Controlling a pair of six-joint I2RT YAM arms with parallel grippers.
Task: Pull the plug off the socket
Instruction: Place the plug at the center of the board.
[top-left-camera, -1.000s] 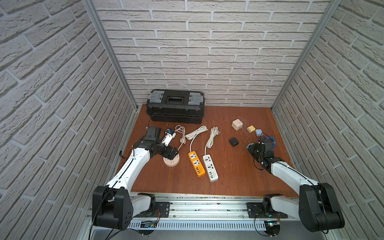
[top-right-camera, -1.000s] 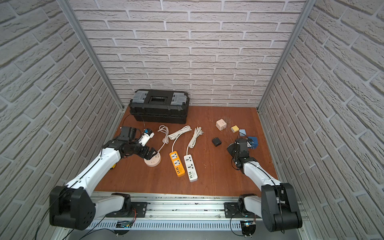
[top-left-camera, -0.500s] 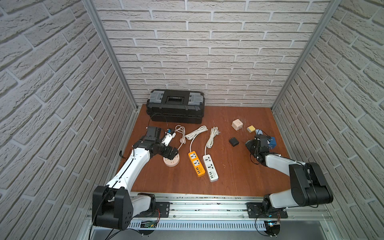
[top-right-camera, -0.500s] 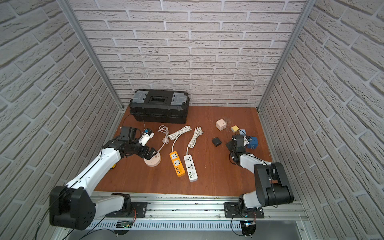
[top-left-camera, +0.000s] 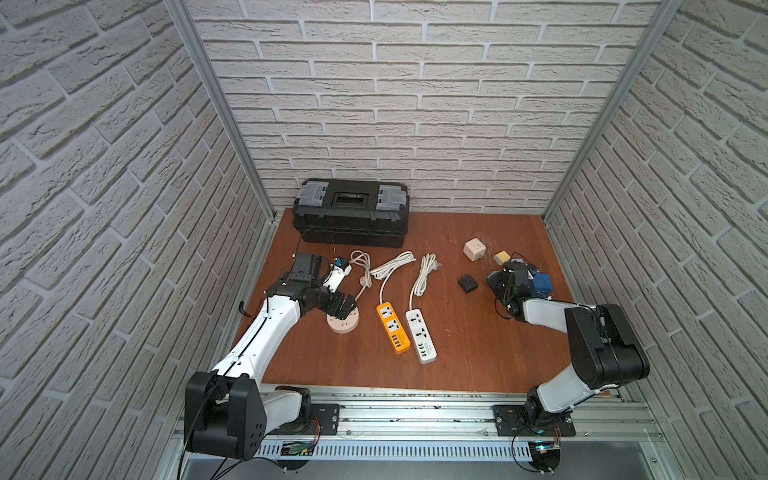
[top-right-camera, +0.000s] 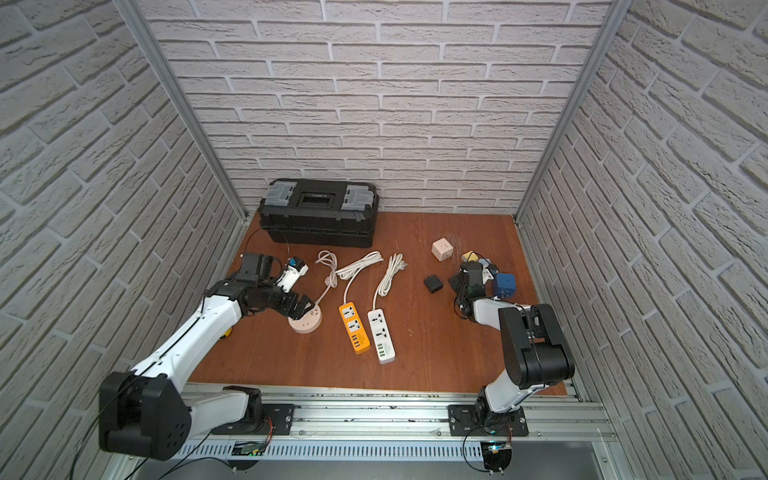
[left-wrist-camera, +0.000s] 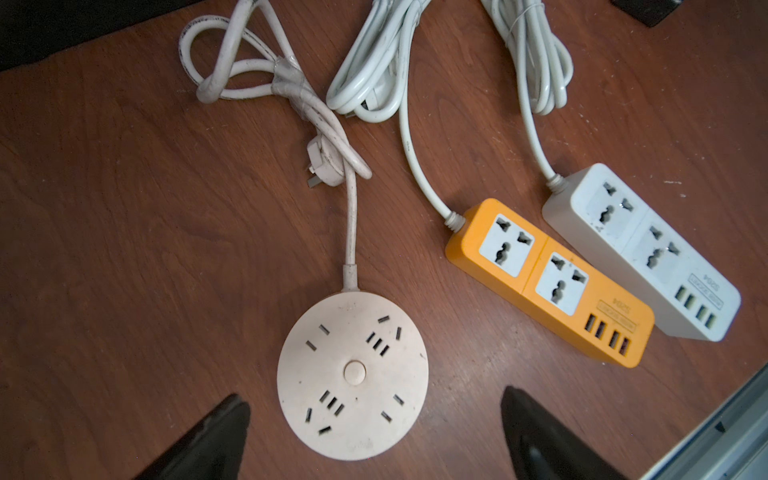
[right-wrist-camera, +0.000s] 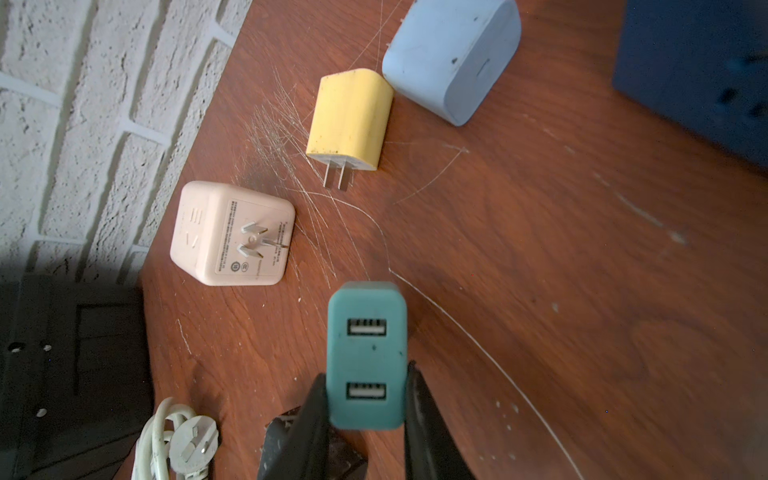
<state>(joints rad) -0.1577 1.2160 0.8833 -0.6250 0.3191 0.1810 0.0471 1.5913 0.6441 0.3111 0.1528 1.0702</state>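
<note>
The brown worktop (top-left-camera: 457, 365) carries a black toolbox (top-left-camera: 351, 216) at its 11 o'clock, against the back wall. Near the centre an orange power strip (top-left-camera: 392, 328) and a white power strip (top-left-camera: 420, 337) lie side by side, with nothing plugged into either. Over at 9 o'clock the left pincer (left-wrist-camera: 374, 395) hangs above a round socket disc (left-wrist-camera: 353, 374). Its jaws are spread as wide as they go, and it holds and touches nothing that I can see.

The job itself is at the worktop's 3 o'clock, where a dark blue cube socket (top-left-camera: 542, 284) sits. Just beside it, on its 9 o'clock side, the right pincer (right-wrist-camera: 365, 370) is clamped on a teal USB plug (right-wrist-camera: 365, 332), one finger pressed against each long flank near the inner port. The plug's long axis runs straight out along the fingers. Its two-port face is turned to the wrist camera, and the prongs are hidden behind it.

Bare wood shows between plug and cube, so I judge the plug is free of the socket. The right arm is plainly the nearer one, and the left is well apart. Any setting-down wants the clear wood away from the cube. A pink cube adapter (right-wrist-camera: 232, 235), a yellow charger (right-wrist-camera: 349, 120) and a pale blue charger (right-wrist-camera: 453, 54) crowd the 12 o'clock side.
</note>
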